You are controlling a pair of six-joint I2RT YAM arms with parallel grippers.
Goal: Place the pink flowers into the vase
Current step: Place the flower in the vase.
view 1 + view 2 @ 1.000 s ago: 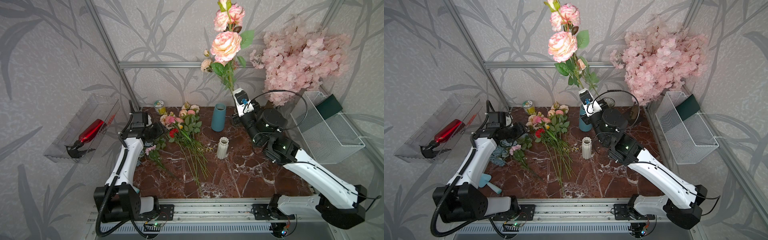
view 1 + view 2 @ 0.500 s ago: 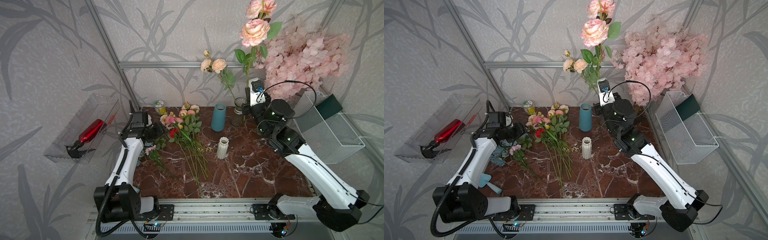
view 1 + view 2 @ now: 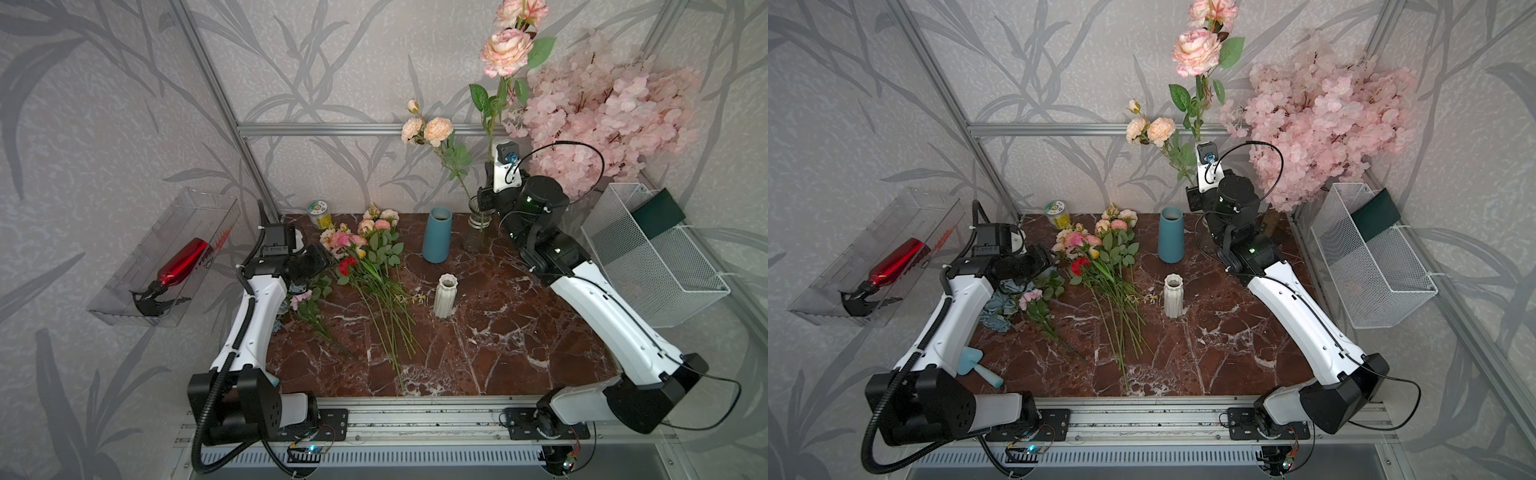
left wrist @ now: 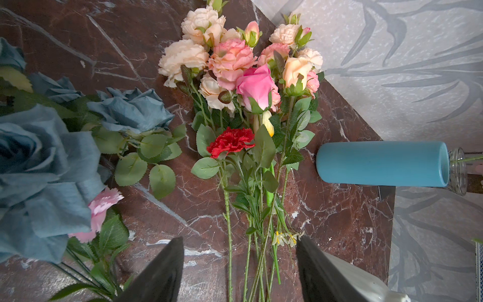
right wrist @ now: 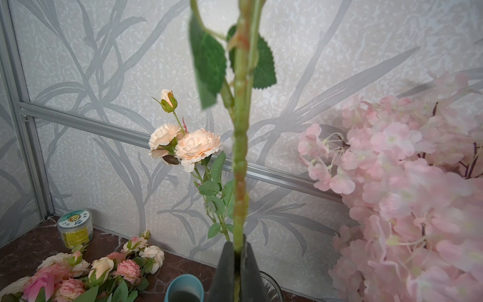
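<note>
My right claw [image 5: 236,252] pinches the pink peony spray [image 3: 505,52] by its stem, upright over the glass vase [image 3: 476,226] to lower it in, while my left claw [image 4: 239,261] gapes above the pink flowers [image 3: 365,237] on the surface [image 3: 519,332].

Nothing can be read for certain. The small green-lidded jar [image 5: 75,230], well apart from the blue vase [image 5: 184,287] along the desk's [image 3: 498,332] back edge, bears a lid emblem and yellow label print, both illegible.

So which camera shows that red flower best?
The left wrist view: the red flower is close and sharp. Both top views show it as a small red spot; the right wrist view misses it.
</note>
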